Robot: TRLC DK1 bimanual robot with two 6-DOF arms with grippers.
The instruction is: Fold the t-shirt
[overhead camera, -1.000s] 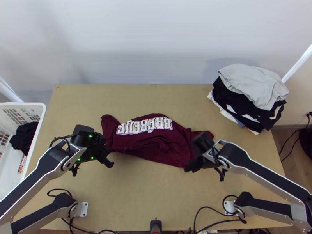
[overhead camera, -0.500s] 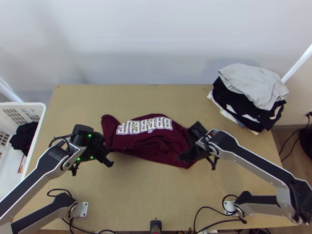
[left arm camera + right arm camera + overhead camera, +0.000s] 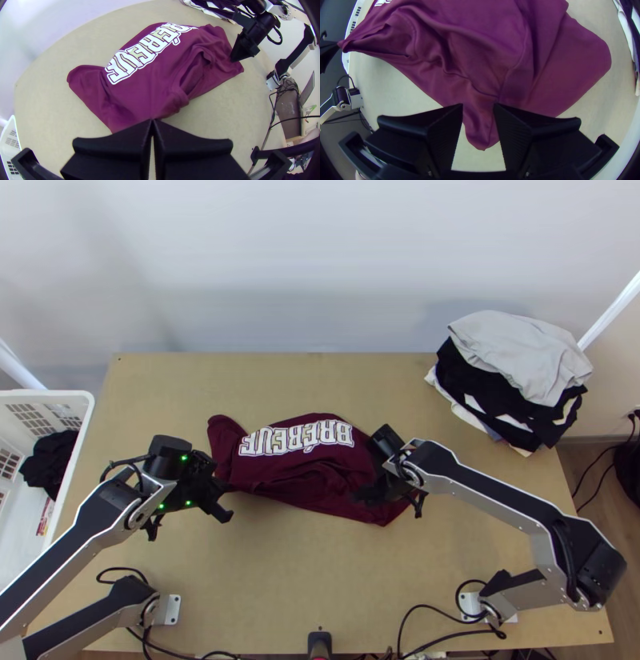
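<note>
The maroon t-shirt [image 3: 296, 466] with white lettering lies bunched across the middle of the table, creased, its lettering at the far side. At its left near edge, my left gripper [image 3: 218, 490] is shut on a bit of cloth; in its wrist view the left gripper [image 3: 152, 122] has its fingers together at the hem of the t-shirt [image 3: 133, 96]. My right gripper [image 3: 366, 494] is over the shirt's right part. In its wrist view the right gripper [image 3: 478, 107] is shut on a narrow flap of the t-shirt [image 3: 480, 43] showing between its fingers.
A pile of folded clothes [image 3: 520, 364] stands at the table's far right corner, light grey on top. To the left is a white basket [image 3: 86, 412] with black cloth [image 3: 50, 462] inside. Cables [image 3: 432, 618] run along the near edge.
The right gripper has moved left over the t-shirt, uncovering some cloth and table on its right. My left gripper and the lettering have stayed in place.
</note>
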